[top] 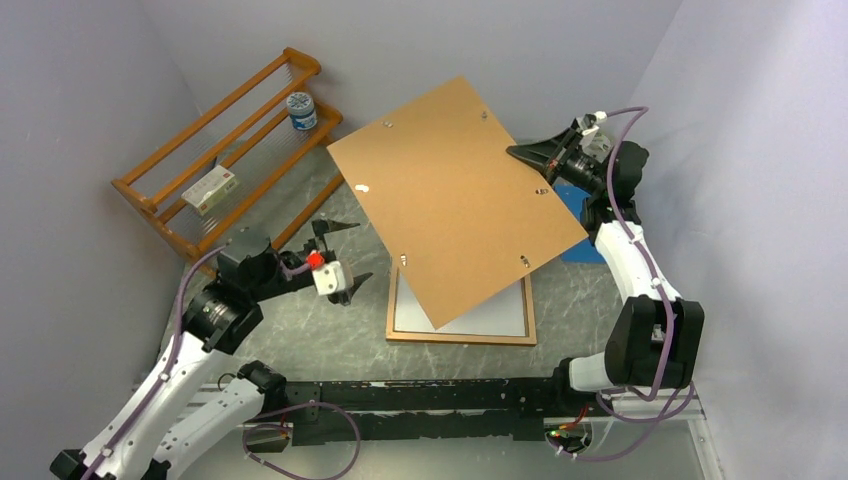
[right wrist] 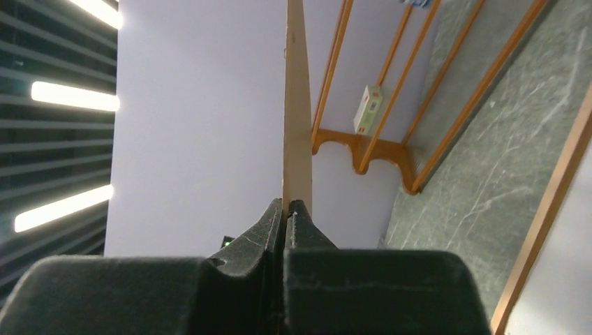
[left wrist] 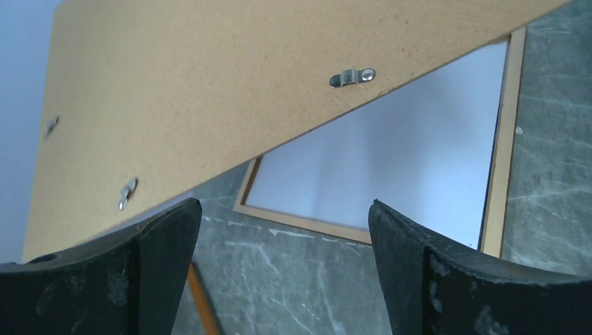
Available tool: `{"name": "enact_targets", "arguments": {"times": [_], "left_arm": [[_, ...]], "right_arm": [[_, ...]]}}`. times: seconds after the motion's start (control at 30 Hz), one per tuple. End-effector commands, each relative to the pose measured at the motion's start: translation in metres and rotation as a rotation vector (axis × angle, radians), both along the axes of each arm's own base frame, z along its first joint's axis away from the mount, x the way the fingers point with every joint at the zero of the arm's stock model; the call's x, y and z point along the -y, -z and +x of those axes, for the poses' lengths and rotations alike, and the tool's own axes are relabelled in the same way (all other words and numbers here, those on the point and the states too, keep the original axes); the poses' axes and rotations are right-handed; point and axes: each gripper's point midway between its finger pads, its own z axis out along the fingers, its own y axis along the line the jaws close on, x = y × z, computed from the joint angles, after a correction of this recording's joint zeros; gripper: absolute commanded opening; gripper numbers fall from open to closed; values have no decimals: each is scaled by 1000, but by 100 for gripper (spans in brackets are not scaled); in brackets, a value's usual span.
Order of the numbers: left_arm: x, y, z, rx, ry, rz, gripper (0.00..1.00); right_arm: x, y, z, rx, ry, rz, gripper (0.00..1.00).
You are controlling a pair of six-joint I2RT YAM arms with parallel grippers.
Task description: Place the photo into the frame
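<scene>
The frame [top: 460,338] lies flat on the table [top: 300,330], just right of the left gripper's fingers and below and in front of the right gripper's. A white sheet [top: 485,312] fills its opening. This looks like the photo lying face down, but no print shows, so I cannot tell for sure. In the left wrist view the frame [left wrist: 499,174] lies ahead of the fingers [left wrist: 167,230], beyond the gap between them. The board [top: 455,200] hangs tilted over the frame's far half, with its low corner above the white sheet and its high edge toward the back wall. Whether that corner touches the sheet I cannot tell. Metal clips [left wrist: 351,75] sit on the board's upper face [left wrist: 209,91]. The right gripper [top: 515,152] is closed on the board's right edge. Its wrist view shows the pads [right wrist: 276,216] pinched together on the thin edge [right wrist: 297,139], with a frame rail [right wrist: 551,209] down to the right. The left gripper [top: 358,252] is spread wide and holds nothing, hovering [left wrist: 283,204] well above the table. Behind and left of the left fingers stands the rack [top: 230,150], carrying a jar [top: 301,110] and a box [top: 211,188]. A blue sheet [top: 580,225] lies under the right arm.
</scene>
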Motion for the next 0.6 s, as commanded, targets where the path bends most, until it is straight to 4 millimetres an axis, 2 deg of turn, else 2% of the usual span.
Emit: {"name": "enact_targets", "arguments": {"times": [0.0,0.1,0.17,0.23,0.33,0.43,0.57], "left_arm": [[-6,-22,20,-122,-146,-99,94],[-10,-32,47,-239,-309,-255,94],[-21,-38,69,-302,-454,-373,94],[-44,-42,95,-434,-699,-560,95],[-59,-26,113,-626,-927,-664,95],[-42,1,115,-864,-989,-670,95],[-1,20,115,-1125,-840,-707,95]], "right_arm": [[17,-29,12,84,104,-18,0],[27,-21,21,88,180,-75,0],[34,-11,26,72,238,-95,0],[39,-3,27,67,276,-103,0],[46,7,28,56,328,-114,0],[48,12,26,51,353,-108,0],[48,12,20,53,355,-91,0]]}}
